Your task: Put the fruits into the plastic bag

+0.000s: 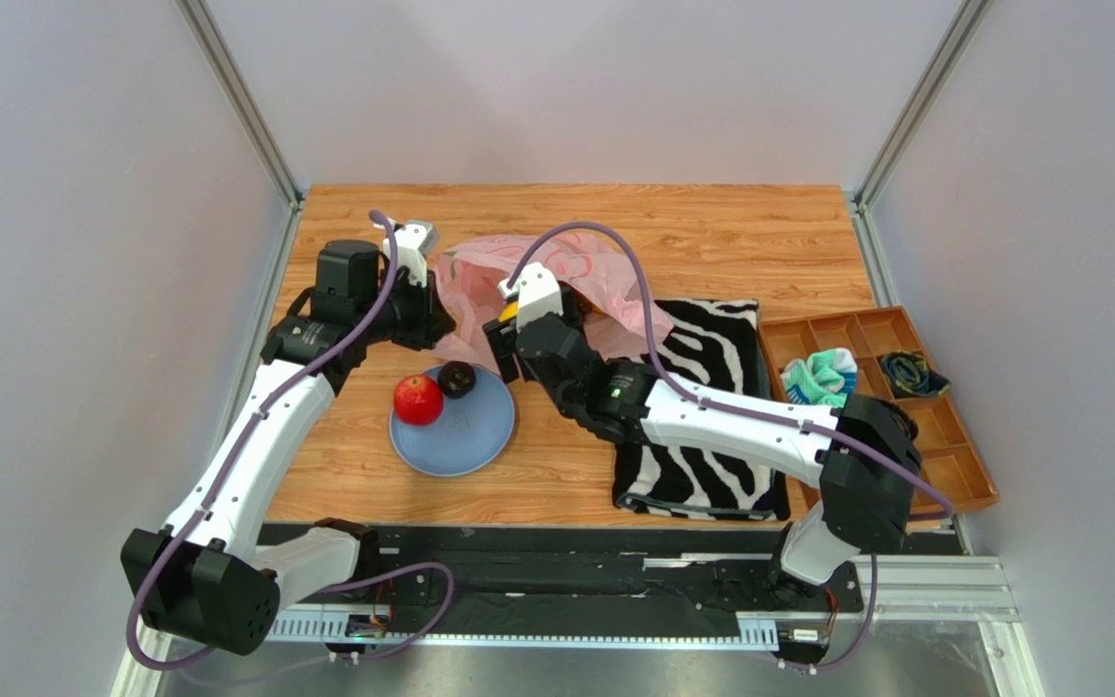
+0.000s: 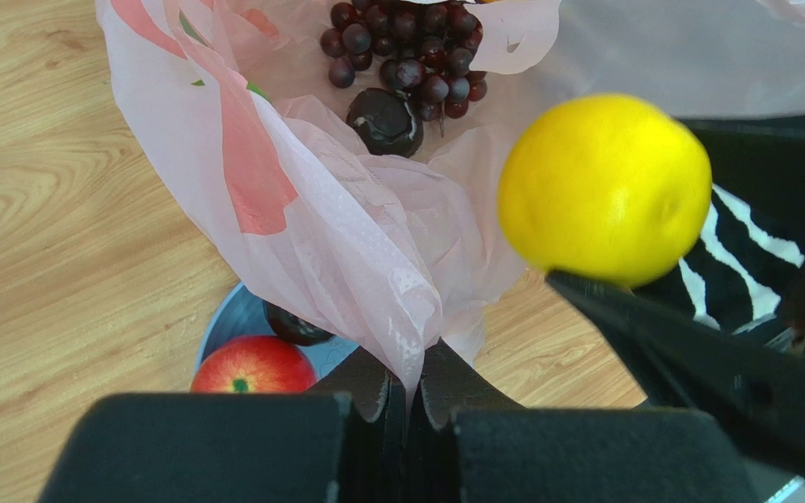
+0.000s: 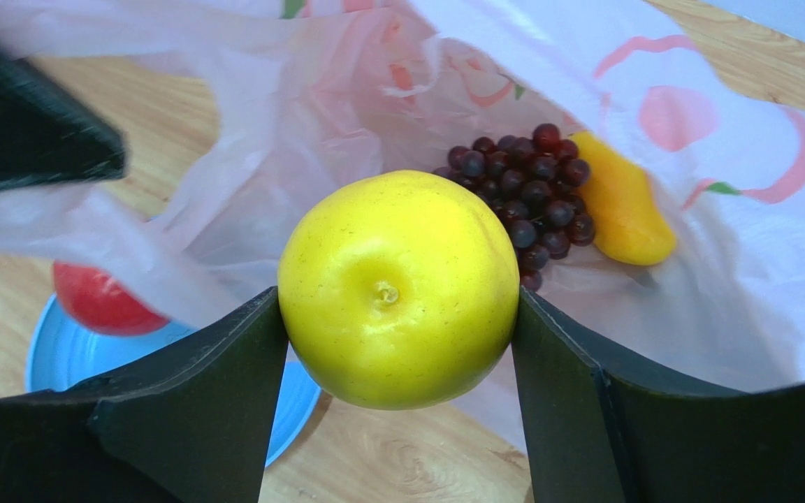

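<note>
The pink plastic bag (image 1: 578,283) lies open at the table's middle. My left gripper (image 2: 414,393) is shut on a bunched fold of the bag (image 2: 354,231), holding its mouth up. My right gripper (image 3: 398,304) is shut on a round yellow citrus (image 3: 396,288) just outside the bag's mouth. Inside the bag lie a dark grape bunch (image 3: 527,194), an orange-yellow mango (image 3: 622,215) and a dark plum (image 2: 386,121). A red apple (image 1: 418,400) and another dark plum (image 1: 457,381) sit on the blue plate (image 1: 476,436), just below the bag.
A zebra-striped cloth (image 1: 702,421) lies right of the plate, under my right arm. An orange compartment tray (image 1: 956,450) with bundled cloths stands at the right edge. Metal frame posts rise at the table's back corners.
</note>
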